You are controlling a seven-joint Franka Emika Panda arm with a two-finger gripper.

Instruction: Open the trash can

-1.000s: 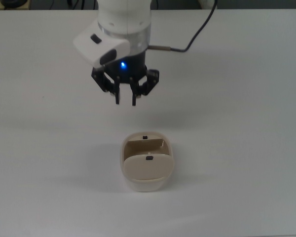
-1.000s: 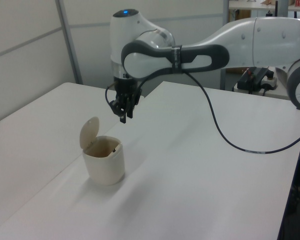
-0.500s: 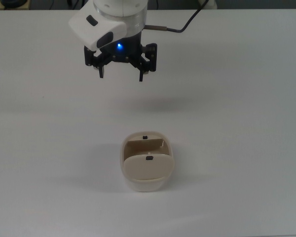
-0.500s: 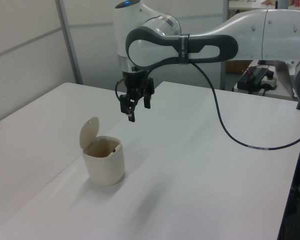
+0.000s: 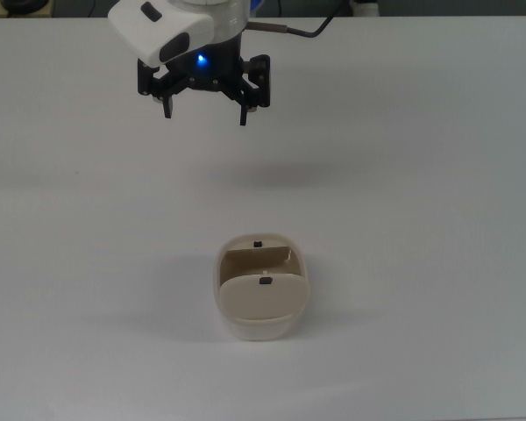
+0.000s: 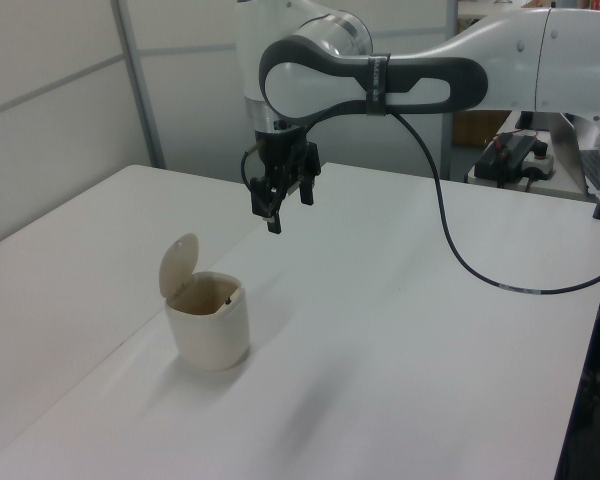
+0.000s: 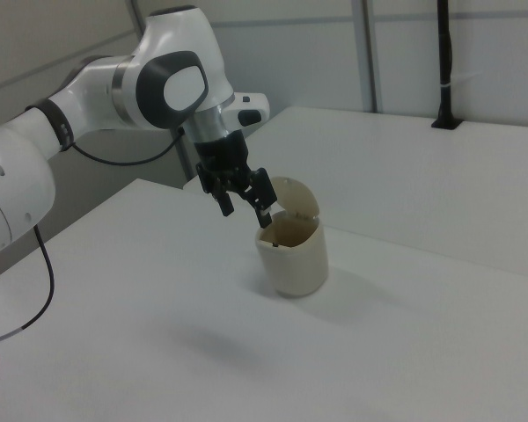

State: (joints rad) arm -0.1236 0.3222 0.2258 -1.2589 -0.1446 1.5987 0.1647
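Looking at your white worktop (image 5: 438,228) | trash can (image 5: 261,303) lid up | end effector (image 5: 205,112) spread wide, empty, well apart | grey wall panels (image 6: 60,110) behind.

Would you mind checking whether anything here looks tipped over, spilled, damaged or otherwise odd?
Nothing stands out. The trash can stands upright on the table with its lid flipped up, and the open pincer hangs clear of it.

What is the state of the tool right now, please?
Tool: open, holding nothing, raised above the table and apart from the trash can, whose lid stands open.
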